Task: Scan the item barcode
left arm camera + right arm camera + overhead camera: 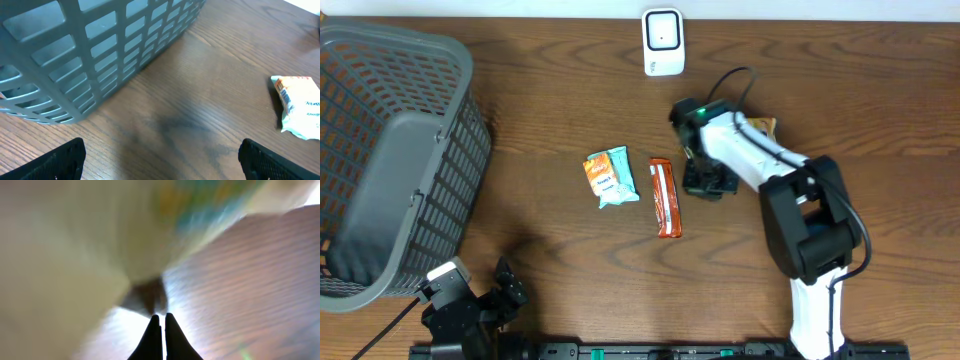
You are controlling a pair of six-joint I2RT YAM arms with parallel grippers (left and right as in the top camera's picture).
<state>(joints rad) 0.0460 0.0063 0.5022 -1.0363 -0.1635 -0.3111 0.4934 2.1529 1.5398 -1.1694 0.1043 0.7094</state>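
A white barcode scanner (662, 42) stands at the table's far edge. A teal-and-orange snack packet (611, 177) lies mid-table, and it also shows at the right of the left wrist view as a snack packet (299, 105). A red-brown bar (666, 197) lies just right of it. My right gripper (708, 181) hangs low beside the bar, and in its wrist view the right gripper (160, 316) is shut with nothing visible between its fingertips. A blurred pale wrapper (85, 245) fills that view. My left gripper (160, 165) is open over bare wood.
A grey plastic basket (390, 160) takes up the left side, and its slatted wall (95, 55) stands close ahead of the left gripper. A yellow-brown packet (762, 126) lies partly hidden behind the right arm. The left arm (470, 300) sits at the front left edge.
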